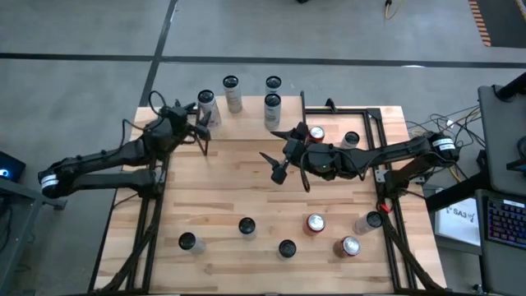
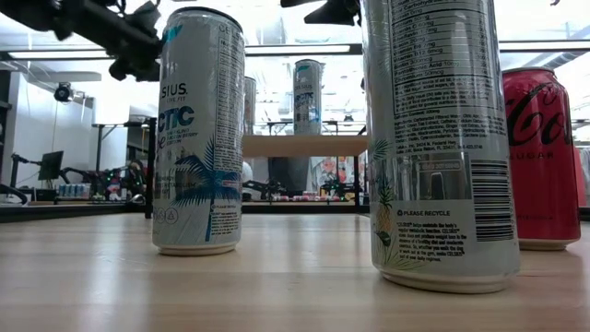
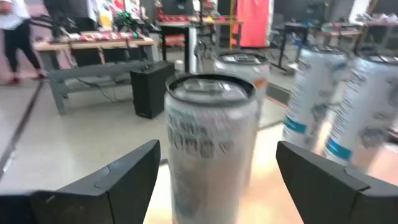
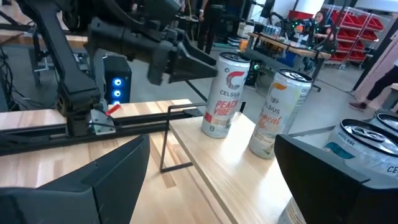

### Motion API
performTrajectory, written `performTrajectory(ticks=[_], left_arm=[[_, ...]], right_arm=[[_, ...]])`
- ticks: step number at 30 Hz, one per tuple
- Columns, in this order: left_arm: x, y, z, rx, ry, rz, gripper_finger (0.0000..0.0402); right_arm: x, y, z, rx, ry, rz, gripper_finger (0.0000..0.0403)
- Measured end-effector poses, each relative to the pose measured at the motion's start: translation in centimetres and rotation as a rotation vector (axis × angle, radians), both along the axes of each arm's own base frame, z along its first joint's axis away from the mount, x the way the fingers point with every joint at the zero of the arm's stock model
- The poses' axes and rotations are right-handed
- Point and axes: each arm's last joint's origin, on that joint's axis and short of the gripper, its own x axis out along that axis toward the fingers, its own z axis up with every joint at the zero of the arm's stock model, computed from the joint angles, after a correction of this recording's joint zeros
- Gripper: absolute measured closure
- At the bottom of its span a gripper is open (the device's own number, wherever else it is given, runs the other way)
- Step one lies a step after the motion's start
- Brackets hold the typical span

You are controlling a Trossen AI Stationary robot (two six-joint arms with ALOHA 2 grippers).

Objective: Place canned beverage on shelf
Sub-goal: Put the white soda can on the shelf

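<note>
The shelf (image 1: 246, 123) stands at the table's far side with several slim cans on it. My left gripper (image 1: 200, 123) is open at the shelf's left end. Its fingers stand on either side of a silver can (image 3: 211, 143), which stands upright on its base on the shelf top, with a gap on each side. The right wrist view shows the same can (image 4: 224, 93) beside the left gripper (image 4: 180, 56). My right gripper (image 1: 275, 164) is open and empty above the table, just in front of the shelf (image 4: 211, 162).
Other cans stand on the shelf (image 1: 233, 90) (image 1: 273, 105). Two cans (image 1: 316, 133) stand right of it. Several cans stand near the table's near edge (image 1: 246, 226) (image 1: 316, 222), large in the low view (image 2: 198, 129) (image 2: 438, 138). A person (image 3: 15, 37) is in the room beyond.
</note>
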Motion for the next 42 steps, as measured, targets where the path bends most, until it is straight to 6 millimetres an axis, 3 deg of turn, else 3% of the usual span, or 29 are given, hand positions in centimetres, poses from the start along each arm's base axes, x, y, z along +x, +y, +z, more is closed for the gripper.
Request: performTrajectory(ticks=[5, 10, 13, 17, 19, 32, 38, 42], left_arm=[[-0.4, -1.9, -0.5, -0.036, 0.075, -0.101, 0.0102], [0.4, -2.6, -1.4, -0.051, 0.164, -0.168, 0.0152], [1.2, -2.2, -2.2, -0.044, 0.247, -0.162, 0.0214], [2.0, -1.7, -3.0, -0.042, 0.343, -0.191, 0.0342], [2.2, -1.3, -3.0, -0.040, 0.362, -0.177, 0.0385], [2.0, 1.2, -1.1, -0.037, 0.363, -0.046, 0.0401], [1.5, 1.2, -0.3, -0.088, 0.354, 0.002, 0.0401], [1.5, 0.5, 1.5, -0.162, 0.315, -0.068, 0.0401]], right_arm=[[-0.1, 0.2, 0.1, -0.001, 0.004, 0.006, 0.0069], [-0.1, 0.2, 0.0, -0.018, 0.014, 0.008, 0.0069], [-0.1, 0.2, 0.0, -0.024, 0.018, 0.009, 0.0069], [-0.1, 0.2, -0.1, -0.025, 0.032, 0.009, 0.0069], [-0.1, 0.2, -0.2, -0.026, 0.044, 0.009, 0.0069], [-0.1, 0.2, -0.3, -0.025, 0.056, 0.008, 0.0069], [-0.2, 0.2, -0.5, -0.025, 0.068, 0.008, 0.0069], [-0.3, 0.2, -0.7, -0.029, 0.108, 0.009, 0.0069]])
